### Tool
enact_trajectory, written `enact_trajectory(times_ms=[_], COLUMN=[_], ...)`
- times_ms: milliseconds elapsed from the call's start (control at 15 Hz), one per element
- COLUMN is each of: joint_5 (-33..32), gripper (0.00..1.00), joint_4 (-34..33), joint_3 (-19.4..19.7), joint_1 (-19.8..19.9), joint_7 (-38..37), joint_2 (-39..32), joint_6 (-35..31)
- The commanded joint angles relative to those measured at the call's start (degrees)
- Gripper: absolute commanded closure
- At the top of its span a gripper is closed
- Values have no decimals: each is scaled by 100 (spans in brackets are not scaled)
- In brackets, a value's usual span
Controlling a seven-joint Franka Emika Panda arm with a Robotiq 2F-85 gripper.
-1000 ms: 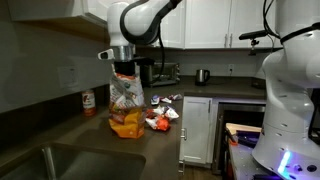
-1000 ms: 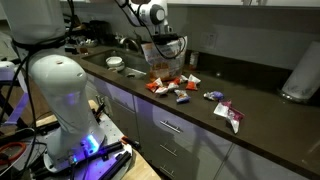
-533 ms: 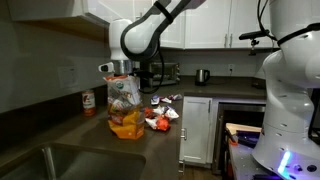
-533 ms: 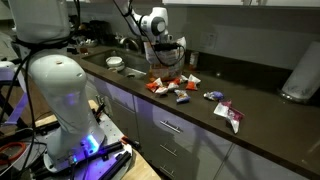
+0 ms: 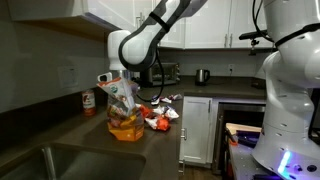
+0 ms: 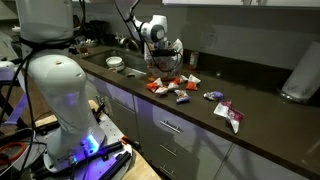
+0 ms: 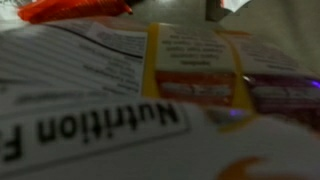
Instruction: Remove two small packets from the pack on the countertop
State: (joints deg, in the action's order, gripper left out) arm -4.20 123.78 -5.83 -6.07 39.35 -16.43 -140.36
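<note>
Several small crinkly packets, some red-orange and some whitish, are lying loose on the long dark grey-brown countertop, just beside the large glossy plastic pack with its orange-yellow base and white printed upper part. The pack is standing upright on the countertop between a small white and orange-red bottle and the loose packets, with the steel sink lying nearer the camera. The white arm is bending down over the pack, and its gripper is sitting right at the bag's crumpled top. In both exterior views the plastic is hiding the fingers, so I cannot tell how far they are spread or whether they are grasping anything. The wrist view is showing only blurred close-range print on the pack, reading "Nutrition", beside a yellow panel, with an orange-red strip at the upper edge.
</note>
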Motion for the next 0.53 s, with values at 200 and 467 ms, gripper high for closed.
enact_trajectory(times_ms=[200, 467], joint_5=[-291, -319], gripper=[26, 53], joint_4=[33, 37], joint_3=[-75, -133], joint_1=[28, -2], joint_7=[-549, -819], joint_2=[-130, 184], joint_6=[290, 836])
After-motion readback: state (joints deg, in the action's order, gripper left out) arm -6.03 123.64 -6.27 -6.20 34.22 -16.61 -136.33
